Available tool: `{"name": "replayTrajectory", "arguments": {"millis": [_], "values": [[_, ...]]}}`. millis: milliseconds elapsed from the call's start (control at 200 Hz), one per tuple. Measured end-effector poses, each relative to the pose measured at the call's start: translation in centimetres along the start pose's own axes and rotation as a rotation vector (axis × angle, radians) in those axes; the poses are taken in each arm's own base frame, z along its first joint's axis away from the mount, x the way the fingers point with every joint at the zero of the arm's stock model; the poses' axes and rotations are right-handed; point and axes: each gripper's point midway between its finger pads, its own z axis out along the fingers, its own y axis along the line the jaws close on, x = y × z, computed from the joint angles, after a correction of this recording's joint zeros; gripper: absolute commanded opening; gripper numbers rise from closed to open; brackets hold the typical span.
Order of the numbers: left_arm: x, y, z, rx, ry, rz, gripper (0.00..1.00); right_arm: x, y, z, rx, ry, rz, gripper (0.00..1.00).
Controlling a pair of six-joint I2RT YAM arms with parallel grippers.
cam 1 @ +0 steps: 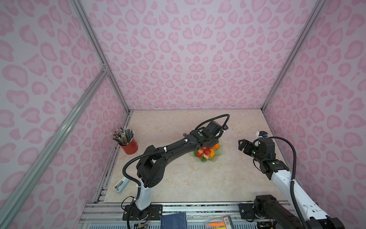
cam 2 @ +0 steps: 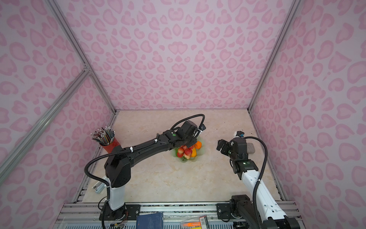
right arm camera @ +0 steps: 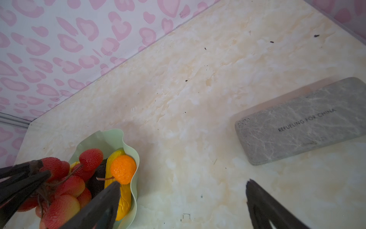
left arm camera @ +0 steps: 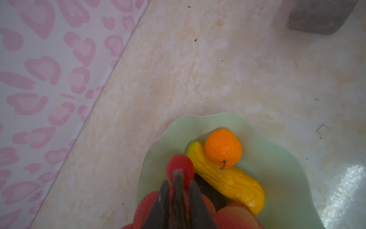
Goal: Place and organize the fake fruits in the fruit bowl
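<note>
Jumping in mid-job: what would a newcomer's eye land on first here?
The bright fruit heap in the mint bowl at mid-table: a red berry cluster, an orange ball against a yellow fruit, with the left tool right over the berries. Next, the red pencil cup by the left wall and the grey block on the right, near the open, empty right tool.

fruit bowl [left arm camera: 273, 158]: glossy, smooth, pale mint-green, glazed or plastic look
small orange ball [left arm camera: 223, 146]: matt, finely pitted skin
ribbed yellow oblong [left arm camera: 227, 182]: shiny, waxy plastic, shallow wrinkled grooves
red berry cluster [right arm camera: 67, 186]: pebbled plastic skins, faint sheen
desk [right arm camera: 198, 89]: smooth, polished, cream marble pattern, reflective patches
grey block [right arm camera: 301, 123]: matt, stone-like, pale veins
frame rails [cam 1: 79, 107]: bare metal, dull shine
</note>
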Motion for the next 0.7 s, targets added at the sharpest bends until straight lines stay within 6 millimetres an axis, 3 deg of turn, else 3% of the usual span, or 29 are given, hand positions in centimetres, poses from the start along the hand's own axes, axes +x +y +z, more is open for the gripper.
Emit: {"name": "replayTrajectory", "arguments": {"millis": [120,205,285,385,460,580,700], "values": [[-0.8,-0.2,-0.6,0.028,-0.033,-0.029,0.69,-0.2,-0.1,0.1,0.006,0.000,-0.002,0.98],[-2.1,0.7,-2.3,0.023,-0.080,-0.055,0.84,-0.5,0.0,0.2,0.011,-0.002,-0.006,0.98],[-4.1,2.5,-5.3,-0.005,-0.162,-0.095,0.95,-0.6,0.0,0.3,0.011,-0.001,-0.006,0.98],[-7.1,5.2,-10.0,-0.056,-0.318,-0.161,0.99,-0.8,0.2,0.5,0.012,0.001,-0.009,0.98],[-7.9,6.7,-13.3,-0.095,-0.413,-0.195,1.00,-1.0,0.3,0.6,0.012,0.002,-0.015,0.99],[-6.0,9.1,-18.2,-0.184,-0.529,-0.271,1.00,-1.4,0.5,0.9,0.013,0.003,-0.034,0.99],[0.7,12.8,-21.7,-0.348,-0.590,-0.408,0.98,-1.4,0.2,1.2,0.027,0.004,-0.054,0.99]]}}
